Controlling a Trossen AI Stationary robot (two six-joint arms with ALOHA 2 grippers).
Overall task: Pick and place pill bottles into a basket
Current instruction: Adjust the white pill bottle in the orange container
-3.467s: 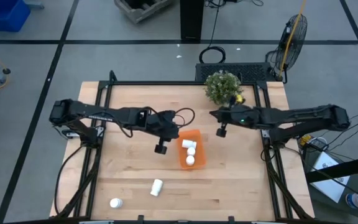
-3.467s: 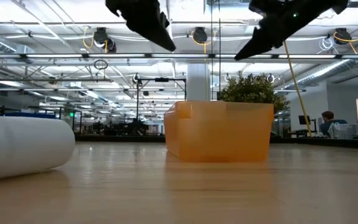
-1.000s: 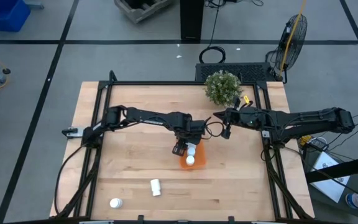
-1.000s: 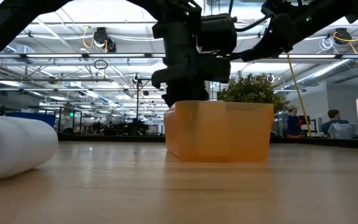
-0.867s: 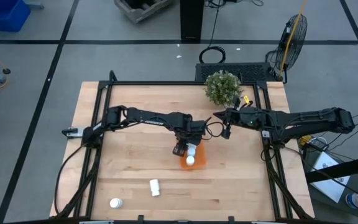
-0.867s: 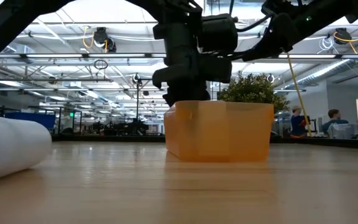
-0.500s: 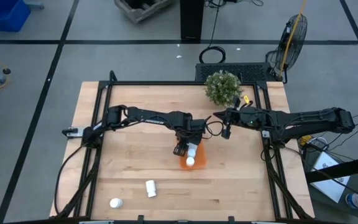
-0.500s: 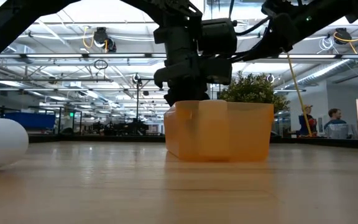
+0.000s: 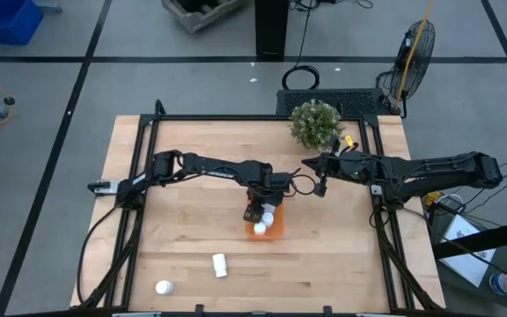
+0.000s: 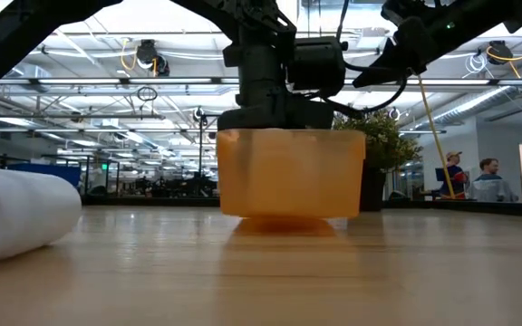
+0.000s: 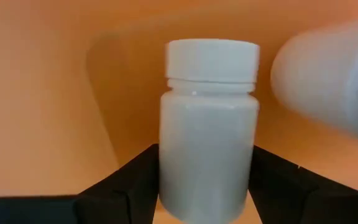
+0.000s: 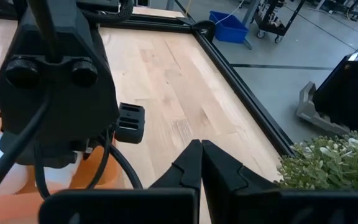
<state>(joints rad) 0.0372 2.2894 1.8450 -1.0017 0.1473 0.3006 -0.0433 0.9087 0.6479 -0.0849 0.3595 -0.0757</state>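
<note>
Pale wooden counter (image 9: 192,220) boards are carrying the scene inside a large industrial hall. At the centre, the left end effector (image 9: 255,214) is reaching into the small shallow bright-orange tray (image 10: 288,177), its dark fingers (image 11: 126,183) flanking a white cylindrical pill bottle (image 11: 209,127) with a white cap, lying on its side; whether they are pinching it cannot be told. Another white bottle (image 11: 334,81) is lying just beside it in the tray. Two more white bottles are on the counter nearer the front edge, one (image 9: 221,263) lying toward the middle, one (image 9: 164,287) standing near the corner. The right end effector (image 9: 320,185), pressed together, is hovering beside a green bushy potted plant (image 9: 316,123).
</note>
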